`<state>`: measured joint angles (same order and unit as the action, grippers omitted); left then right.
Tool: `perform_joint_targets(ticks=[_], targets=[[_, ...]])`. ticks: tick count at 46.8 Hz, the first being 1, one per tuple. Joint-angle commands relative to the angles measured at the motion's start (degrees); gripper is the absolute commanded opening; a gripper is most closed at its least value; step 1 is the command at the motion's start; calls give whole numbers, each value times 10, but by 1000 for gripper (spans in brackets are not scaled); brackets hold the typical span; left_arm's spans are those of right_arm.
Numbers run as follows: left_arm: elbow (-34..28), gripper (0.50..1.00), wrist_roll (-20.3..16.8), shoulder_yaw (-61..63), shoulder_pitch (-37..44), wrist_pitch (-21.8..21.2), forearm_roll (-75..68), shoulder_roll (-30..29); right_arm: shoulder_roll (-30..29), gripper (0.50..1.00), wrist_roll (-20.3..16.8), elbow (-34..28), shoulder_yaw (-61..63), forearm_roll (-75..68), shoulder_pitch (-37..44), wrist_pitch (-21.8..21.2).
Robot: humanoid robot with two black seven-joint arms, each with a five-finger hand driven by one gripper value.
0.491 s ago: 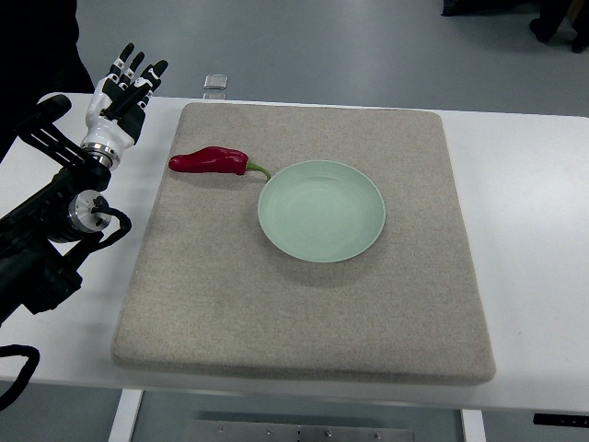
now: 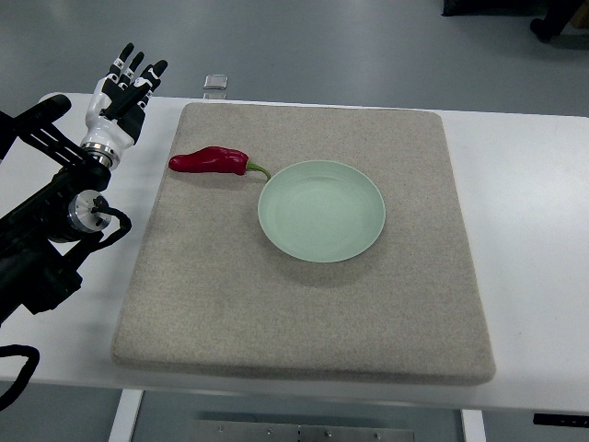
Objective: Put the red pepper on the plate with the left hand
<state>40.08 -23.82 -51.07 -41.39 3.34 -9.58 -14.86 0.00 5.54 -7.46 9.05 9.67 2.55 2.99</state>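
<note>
A red pepper [image 2: 210, 160] with a green stem lies on the grey mat [image 2: 304, 304], just left of the plate's upper-left rim. The pale green plate [image 2: 322, 211] sits empty near the mat's middle. My left hand [image 2: 124, 89] hovers over the table's back left corner, off the mat, up and to the left of the pepper. Its fingers are spread and hold nothing. My left arm [image 2: 46, 239] runs in from the lower left edge.
The mat lies on a white table [image 2: 525, 230]. A small clear object [image 2: 215, 83] rests at the table's far edge behind the mat. Grey floor lies beyond the table.
</note>
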Motion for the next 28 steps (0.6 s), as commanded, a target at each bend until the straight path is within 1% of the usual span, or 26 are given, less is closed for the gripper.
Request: perform_joint_targets(ticks=[1,28], targets=[[0,996,0,0,0,0,0,0,0,932,0,0,0,0,0,0],[2,994,0,1,1,1,-4,-4,0,932,0,0,0,0,0,0]])
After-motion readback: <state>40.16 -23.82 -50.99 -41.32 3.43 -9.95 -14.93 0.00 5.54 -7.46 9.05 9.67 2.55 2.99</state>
